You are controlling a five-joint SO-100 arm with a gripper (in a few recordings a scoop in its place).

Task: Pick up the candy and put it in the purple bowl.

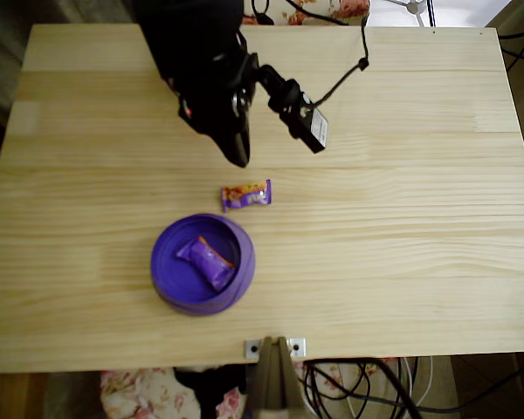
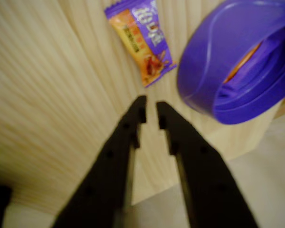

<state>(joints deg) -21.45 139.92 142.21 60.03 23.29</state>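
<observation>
Your black two-finger gripper [image 2: 151, 113] hangs empty above the pale wooden table [image 1: 402, 218], its tips parted by only a narrow slit. The small flat candy in its purple and orange wrapper [image 1: 246, 195] lies on the boards, at twelve o'clock from the round violet plastic bowl [image 1: 162, 271] and just beyond its rim, not touching it.

In the wrist view the candy [image 2: 139, 41] sits ahead of the fingertips, slanted. Open wider before you descend, square the jaws across the wrapper's short width, and come down flat.

A plumper purple and orange sweet [image 1: 207, 262] already rests inside the bowl. Bare table lies at three and nine o'clock of the candy; the bowl's rim at six is your only crowding, so approach from twelve.
</observation>
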